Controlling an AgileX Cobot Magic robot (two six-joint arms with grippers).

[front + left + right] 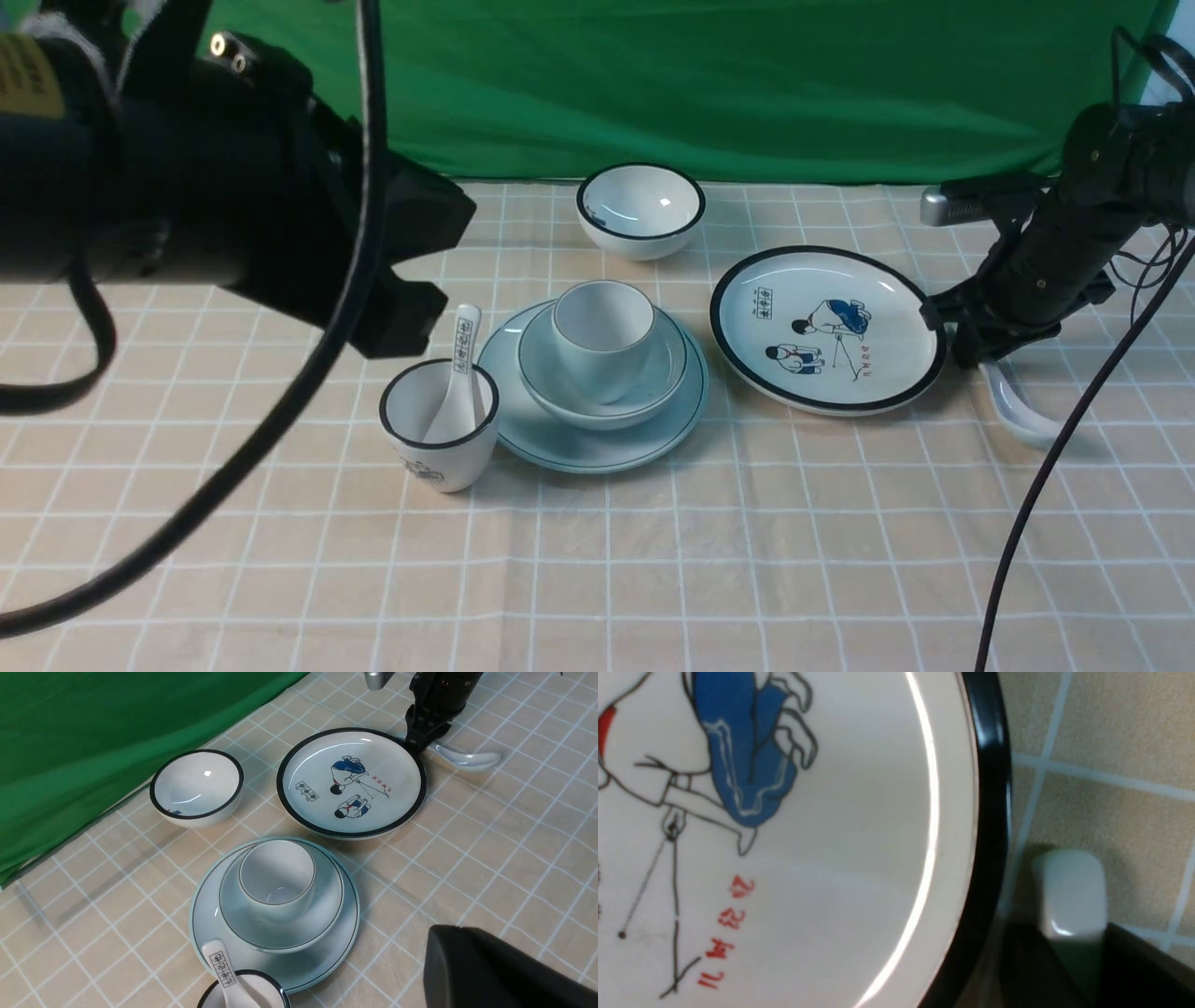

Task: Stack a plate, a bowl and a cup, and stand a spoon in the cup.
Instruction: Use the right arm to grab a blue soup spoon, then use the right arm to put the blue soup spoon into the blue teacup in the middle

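**Progress.** The plate (560,443) is set on the bench (653,560) at centre. The bowl (644,387) is seated on it and the cup (602,341) stands upright in the bowl, so the stacking is judged done. The cup is seen to be empty. One step is left: the spoon (1022,415) is to be stood in the cup. It lies on the bench at far right, just beside the picture plate (826,327) and well apart from the stack.

**Grippers.** The right gripper (971,350) is lowered onto the spoon's handle. In the right wrist view its fingers (1134,970) are drawn in narrow on both sides of the handle and appear to clamp it. The spoon is not yet lifted. The left gripper (448,952) is held high at near left, fingers together, with nothing in them.

**Markings.** Red characters and a small boxed dark mark are noted on the picture plate beside two cartoon figures. None can be read. Boxed dark characters are carried on the handle of the printed spoon (462,369), which stands in the black-rimmed cup (439,439) at left. They are too small to read. A dark print low on that cup's side is also illegible. No brand is found.
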